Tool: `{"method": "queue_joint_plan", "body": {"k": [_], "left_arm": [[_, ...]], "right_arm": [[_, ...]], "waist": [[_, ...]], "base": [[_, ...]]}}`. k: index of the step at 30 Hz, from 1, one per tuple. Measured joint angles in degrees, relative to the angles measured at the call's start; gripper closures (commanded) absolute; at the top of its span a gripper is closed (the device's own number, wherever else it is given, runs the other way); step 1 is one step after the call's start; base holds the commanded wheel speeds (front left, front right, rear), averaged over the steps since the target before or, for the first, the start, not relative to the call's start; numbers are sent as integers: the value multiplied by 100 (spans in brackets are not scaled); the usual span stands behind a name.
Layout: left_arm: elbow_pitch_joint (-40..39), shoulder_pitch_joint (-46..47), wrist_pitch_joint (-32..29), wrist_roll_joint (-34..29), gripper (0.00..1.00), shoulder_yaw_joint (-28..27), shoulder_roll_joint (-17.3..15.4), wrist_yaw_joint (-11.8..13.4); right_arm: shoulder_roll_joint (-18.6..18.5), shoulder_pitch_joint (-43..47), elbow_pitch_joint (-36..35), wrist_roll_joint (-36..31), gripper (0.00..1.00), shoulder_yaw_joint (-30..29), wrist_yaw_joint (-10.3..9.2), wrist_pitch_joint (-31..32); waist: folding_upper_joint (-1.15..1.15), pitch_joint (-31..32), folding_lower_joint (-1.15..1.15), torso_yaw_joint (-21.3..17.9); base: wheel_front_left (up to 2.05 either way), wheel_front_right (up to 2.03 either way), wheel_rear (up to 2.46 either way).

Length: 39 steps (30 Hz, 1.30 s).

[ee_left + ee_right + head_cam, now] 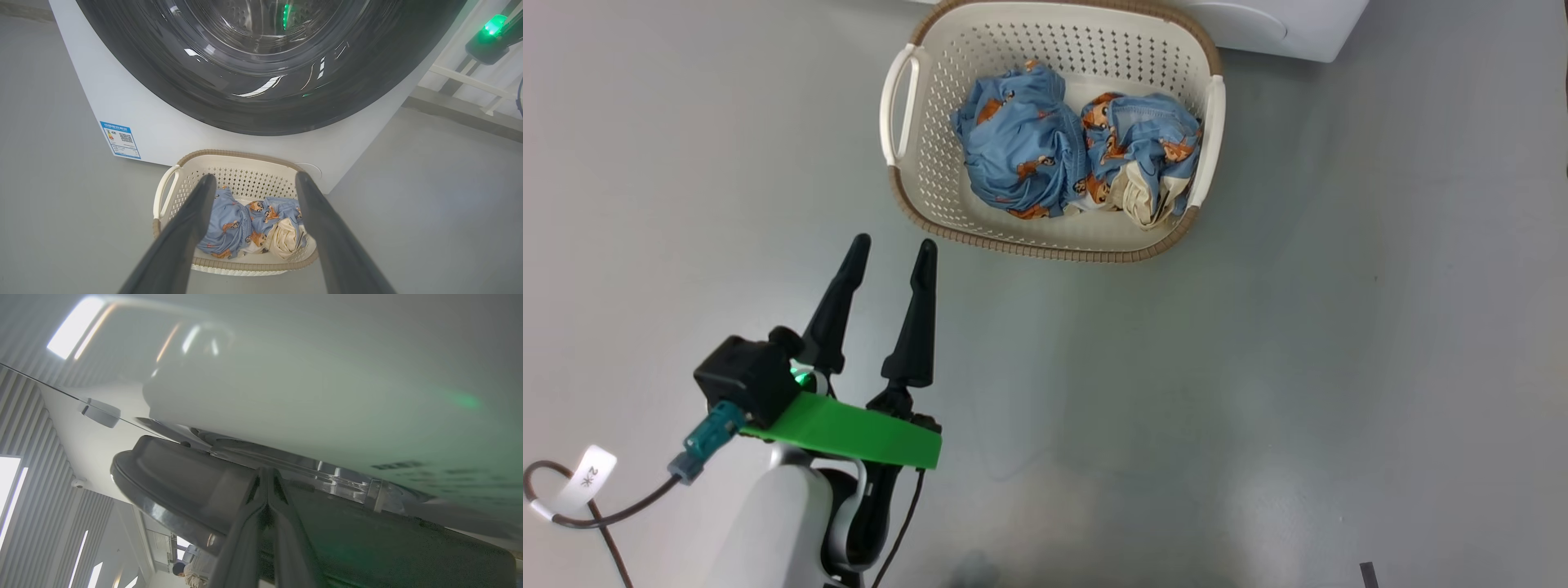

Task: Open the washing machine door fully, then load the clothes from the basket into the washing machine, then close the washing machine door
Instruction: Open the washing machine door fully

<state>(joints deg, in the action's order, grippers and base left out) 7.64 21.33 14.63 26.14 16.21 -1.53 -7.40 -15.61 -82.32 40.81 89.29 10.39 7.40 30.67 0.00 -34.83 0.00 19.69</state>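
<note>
The cream basket stands on the grey floor against the white washing machine. It holds the clothes, blue printed bundles beside a cream cloth. My left gripper hovers open and empty just short of the basket's near-left rim. In the left wrist view its fingers frame the basket and clothes, under the black-ringed washing machine door. My right gripper is shut. Its tips sit at the dark door's rim, where it meets the white front.
Open grey floor surrounds the basket. A blue label marks the machine's lower corner. A white railing runs to the machine's right. A tagged cable trails from my left arm. A person sits far off.
</note>
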Motion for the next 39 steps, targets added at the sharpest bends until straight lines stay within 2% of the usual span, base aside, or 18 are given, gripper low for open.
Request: {"method": "queue_joint_plan", "body": {"k": [14,39], "left_arm": [[9,19,1,37,0,-5,13,0],[214,-419,0,-386,0,-205,11,0]], "right_arm": [[-2,57,-11,-43,100,252,0,299],[361,1653,-684,9,100,843,0,846]], "waist": [[0,53,0,-11],[0,1012,0,-346]], "base": [[0,0,0],[0,0,0]]}}
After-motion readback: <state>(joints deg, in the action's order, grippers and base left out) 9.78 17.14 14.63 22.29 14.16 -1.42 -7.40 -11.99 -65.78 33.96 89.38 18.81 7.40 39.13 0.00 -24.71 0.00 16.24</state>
